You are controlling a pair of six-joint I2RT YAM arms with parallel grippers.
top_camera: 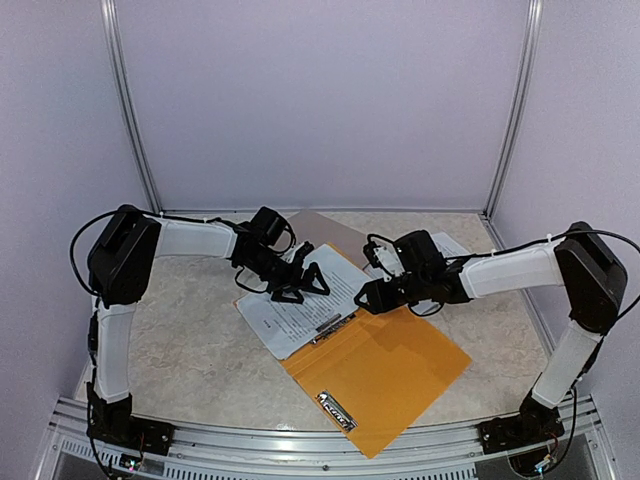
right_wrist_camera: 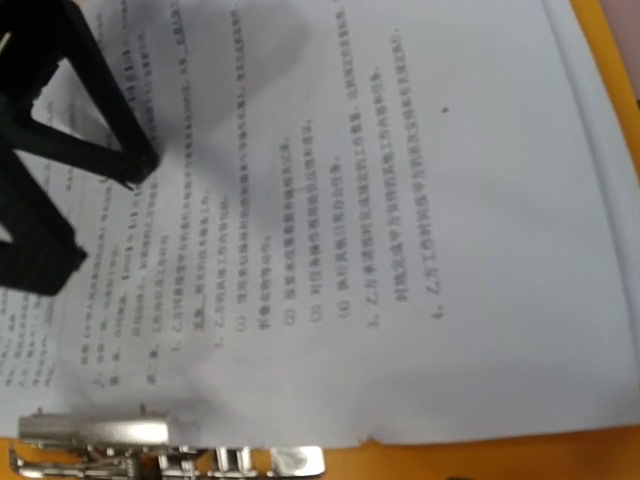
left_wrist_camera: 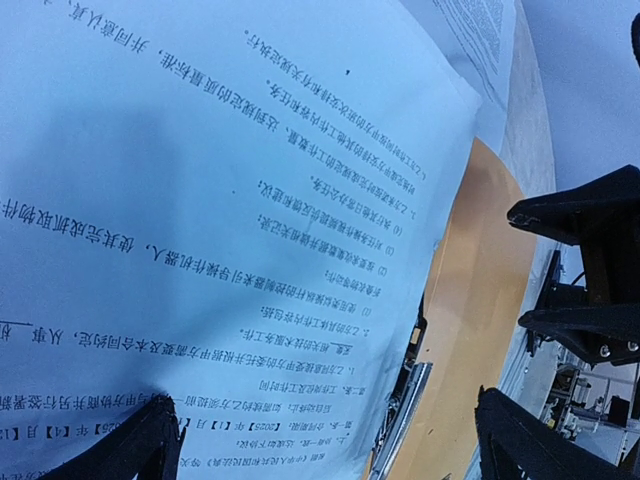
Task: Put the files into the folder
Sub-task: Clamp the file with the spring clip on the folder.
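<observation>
Top external: files (top_camera: 290,322) lie under left end effector (top_camera: 302,288) (fingers spread).

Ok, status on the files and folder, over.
Left gripper open over the sheet. Right gripper parted, empty, at its right edge. Sheet lies on the open folder, by the clip. Clipboard behind, not in the way.

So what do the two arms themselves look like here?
The left arm and right arm match: white tubular links, bulky black joint housings, black open-framed fingers. Thin black cables loop past each elbow. No markings readable.
</observation>
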